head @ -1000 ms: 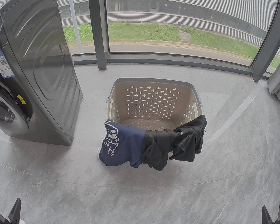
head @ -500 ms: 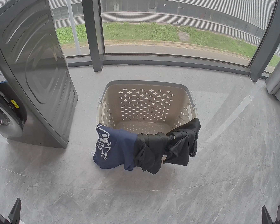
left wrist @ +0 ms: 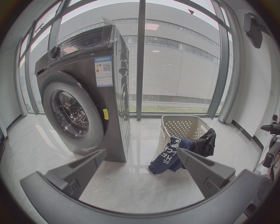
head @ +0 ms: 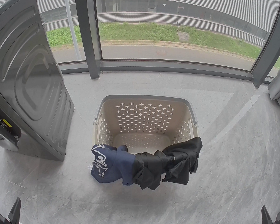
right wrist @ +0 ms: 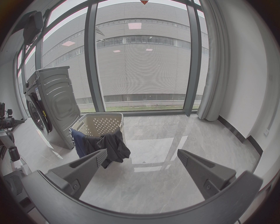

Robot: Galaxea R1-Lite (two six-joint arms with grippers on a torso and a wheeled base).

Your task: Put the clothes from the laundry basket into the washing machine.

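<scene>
Floor [head: 210, 192]: grey veined tile, bearing machine and basket.
Window [head: 183, 31]: full-height glazing behind the basket, with grass and a building beyond.
Washing machine [head: 31, 77]: dark grey front-loader on the robot's left, apart from the basket; its round door stands ajar.
Laundry basket [head: 142, 117]: beige, with star-perforated walls, upright at centre.
Black garment [head: 178, 158]: draped over the basket's near rim towards its right corner.
Navy garment [head: 111, 164]: white print, draped over the same rim, touching the black garment and hanging low outside.
Left gripper [head: 5, 199]: fingers spread wide, holding nothing, well apart from the basket.
Right gripper [head: 273, 209]: fingers spread wide, holding nothing, well apart from the basket.
</scene>
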